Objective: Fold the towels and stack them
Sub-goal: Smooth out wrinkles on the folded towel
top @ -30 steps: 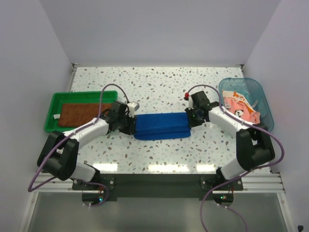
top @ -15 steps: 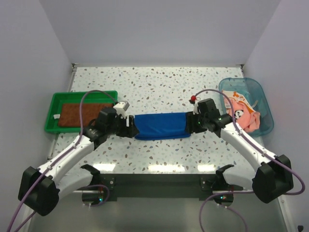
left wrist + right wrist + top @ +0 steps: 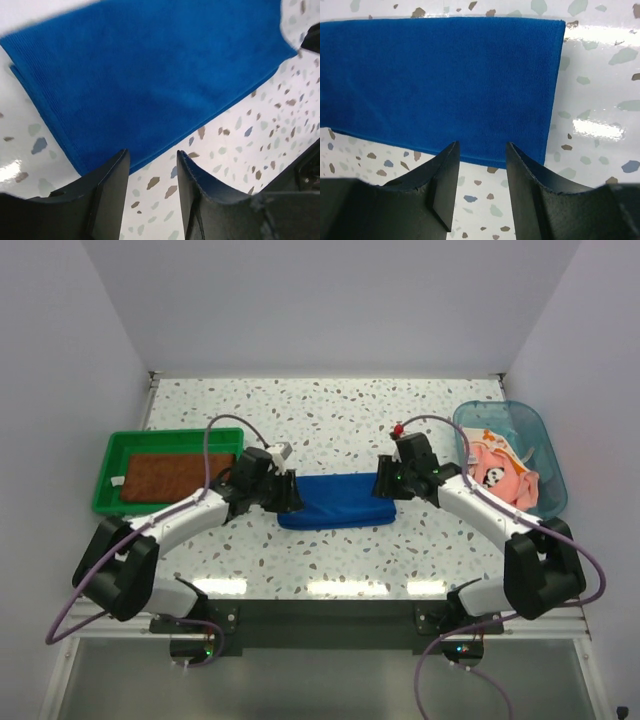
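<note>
The royal blue towel (image 3: pixel 338 499) lies folded in a long strip on the speckled table, and fills the left wrist view (image 3: pixel 150 75) and the right wrist view (image 3: pixel 440 85). My left gripper (image 3: pixel 293 497) hangs open and empty at the towel's left end (image 3: pixel 152 155). My right gripper (image 3: pixel 381 485) hangs open and empty at its right end (image 3: pixel 482 147). The rust-brown towel (image 3: pixel 165 477) lies flat in the green tray (image 3: pixel 112 502). The pink towel (image 3: pixel 498 475) and the orange flowered towel (image 3: pixel 488 442) sit crumpled in the clear blue tub (image 3: pixel 535 432).
The tray is at the left edge and the tub at the right edge. White walls close in the table on three sides.
Both grippers have let go of the blue towel and now sit open at its ends. The towel lies much as before.
</note>
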Controlling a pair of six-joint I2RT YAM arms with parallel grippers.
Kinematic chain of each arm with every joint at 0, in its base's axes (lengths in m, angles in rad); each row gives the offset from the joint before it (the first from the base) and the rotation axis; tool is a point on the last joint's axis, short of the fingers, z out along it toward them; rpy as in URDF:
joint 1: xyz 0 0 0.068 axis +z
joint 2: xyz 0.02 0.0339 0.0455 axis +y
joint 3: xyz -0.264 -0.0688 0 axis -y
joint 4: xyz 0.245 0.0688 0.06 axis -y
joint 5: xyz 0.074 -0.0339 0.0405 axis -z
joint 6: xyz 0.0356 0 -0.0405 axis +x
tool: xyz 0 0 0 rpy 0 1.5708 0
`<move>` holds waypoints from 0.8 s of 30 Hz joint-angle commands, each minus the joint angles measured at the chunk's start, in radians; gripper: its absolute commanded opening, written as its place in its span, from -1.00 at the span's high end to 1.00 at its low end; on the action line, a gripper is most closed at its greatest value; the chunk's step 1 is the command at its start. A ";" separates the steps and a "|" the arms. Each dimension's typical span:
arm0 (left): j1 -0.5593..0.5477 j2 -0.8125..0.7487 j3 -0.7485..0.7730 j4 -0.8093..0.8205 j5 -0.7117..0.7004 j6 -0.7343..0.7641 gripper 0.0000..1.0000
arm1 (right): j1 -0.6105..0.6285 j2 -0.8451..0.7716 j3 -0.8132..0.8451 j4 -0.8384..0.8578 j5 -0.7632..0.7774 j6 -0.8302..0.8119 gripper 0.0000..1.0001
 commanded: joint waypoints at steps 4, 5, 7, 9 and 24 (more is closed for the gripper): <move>-0.015 0.034 -0.132 0.091 0.018 -0.050 0.12 | 0.000 0.023 -0.153 0.160 -0.027 0.119 0.13; -0.015 0.028 -0.162 0.094 0.013 -0.059 0.17 | 0.000 0.023 -0.189 0.177 -0.028 0.130 0.14; -0.016 0.023 -0.186 0.100 0.009 -0.067 0.21 | -0.001 0.016 -0.243 0.188 -0.022 0.136 0.15; -0.015 0.020 -0.213 0.101 0.009 -0.072 0.36 | -0.001 0.010 -0.272 0.194 -0.014 0.142 0.16; -0.016 -0.196 -0.123 -0.090 -0.125 -0.105 0.23 | 0.000 -0.187 -0.253 0.021 0.059 0.076 0.08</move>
